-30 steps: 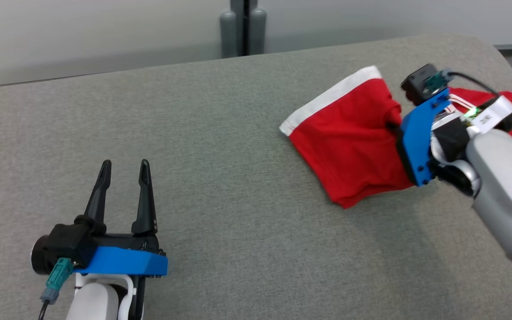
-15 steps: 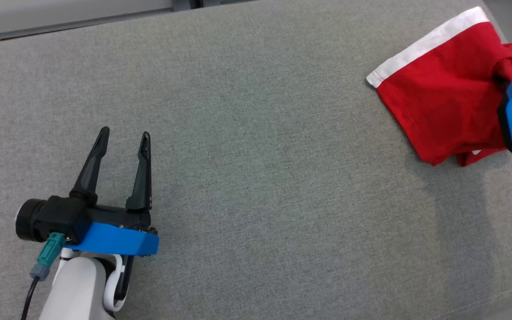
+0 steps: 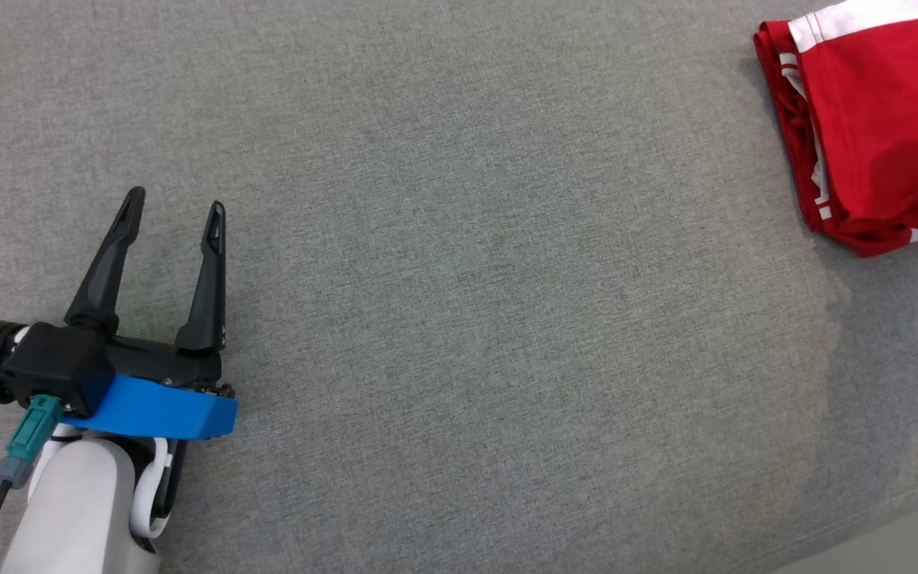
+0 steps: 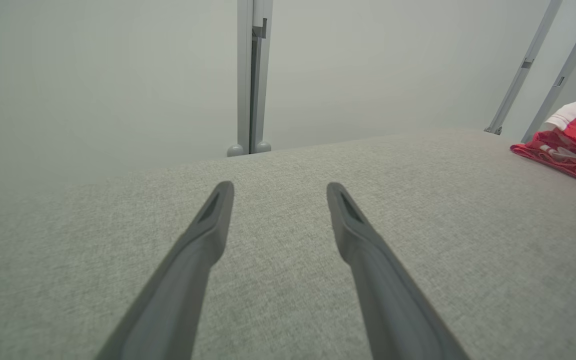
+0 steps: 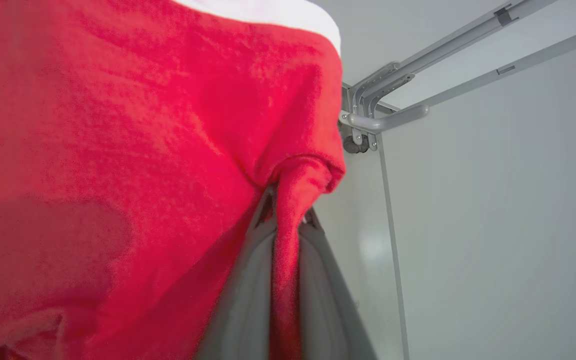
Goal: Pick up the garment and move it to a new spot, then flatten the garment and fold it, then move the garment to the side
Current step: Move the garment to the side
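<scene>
The garment [image 3: 877,127] is red with a white band and lies folded at the far right of the grey fabric surface [image 3: 467,279], running off the head view's right edge. The left wrist view shows the garment [image 4: 575,140] at its right edge. My right gripper [image 5: 288,215] is shut on a pinched fold of the garment [image 5: 118,165], which drapes over most of the right wrist view. My left gripper [image 3: 176,203] rests open over bare fabric at the lower left, far from the garment, with nothing between its fingers [image 4: 213,220].
Pale wall panels and a grey upright post [image 4: 252,75] stand behind the surface's far edge. Grey metal rails [image 5: 393,110] cross the wall in the right wrist view. The surface's front right corner [image 3: 905,518] drops off at the lower right.
The head camera has tilted down and turned slightly right, and the back wall and my right arm have left the head view. The garment now sits at the right edge. My left gripper stays open.
</scene>
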### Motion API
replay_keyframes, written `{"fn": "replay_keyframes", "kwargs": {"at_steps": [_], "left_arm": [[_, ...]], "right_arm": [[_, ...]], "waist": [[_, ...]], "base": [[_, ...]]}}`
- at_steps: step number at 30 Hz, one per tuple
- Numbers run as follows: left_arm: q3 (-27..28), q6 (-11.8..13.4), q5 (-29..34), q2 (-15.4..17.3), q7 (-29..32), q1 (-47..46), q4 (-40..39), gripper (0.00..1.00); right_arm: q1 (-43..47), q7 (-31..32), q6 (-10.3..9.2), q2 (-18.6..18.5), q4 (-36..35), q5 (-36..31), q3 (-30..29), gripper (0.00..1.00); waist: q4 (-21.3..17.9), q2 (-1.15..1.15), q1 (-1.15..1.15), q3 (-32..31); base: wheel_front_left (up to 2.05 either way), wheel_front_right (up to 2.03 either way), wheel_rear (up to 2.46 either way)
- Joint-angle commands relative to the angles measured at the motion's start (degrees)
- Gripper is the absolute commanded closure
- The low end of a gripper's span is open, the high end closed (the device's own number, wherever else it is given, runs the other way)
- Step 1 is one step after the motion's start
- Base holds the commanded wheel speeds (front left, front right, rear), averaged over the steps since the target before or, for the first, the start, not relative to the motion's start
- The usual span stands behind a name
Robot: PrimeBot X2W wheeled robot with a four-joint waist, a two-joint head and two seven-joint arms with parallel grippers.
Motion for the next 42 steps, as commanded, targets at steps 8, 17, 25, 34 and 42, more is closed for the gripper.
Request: {"fn": "replay_keyframes", "kwargs": {"at_steps": [8, 17, 25, 34, 42], "left_arm": [[-1.01, 0.32, -0.04, 0.19, 1.09, -1.13, -1.24, 0.0], [-1.64, 1.41, -2.04, -3.55, -1.55, 1.36, 3.89, 0.0], [-0.4, 1.57, -5.03, -7.09, -2.89, 5.98, 9.43, 0.0], [3.27, 1.02, -5.37, -9.01, -3.01, 12.66, 9.28, 0.0], [5.29, 0.68, -4.16, -10.0, -3.03, 16.34, 11.49, 0.0]], "right_arm": [[0.16, -8.0, -0.03, 4.9, 1.78, -10.93, -9.54, 0.0], [4.72, -16.94, -0.03, 10.6, -0.74, -17.76, -16.69, 0.0], [15.22, -21.87, -0.03, 17.83, -4.11, -6.55, -16.77, 0.0], [33.84, -21.56, -0.03, 21.33, -20.57, 4.29, -14.13, 0.0], [47.33, -18.58, -0.02, 24.02, -34.89, 5.2, -17.57, 0.0]], "waist": [[0.3, 0.0, -0.01, -0.54], [3.31, 0.0, -0.01, -8.63], [7.45, 0.0, -0.01, -18.69], [11.89, 0.0, -0.01, -25.44], [15.8, 0.0, -0.01, -29.41]], "base": [[0.0, 0.0, 0.0], [0.0, 0.0, 0.0], [0.0, 0.0, 0.0], [0.0, 0.0, 0.0], [0.0, 0.0, 0.0]]}}
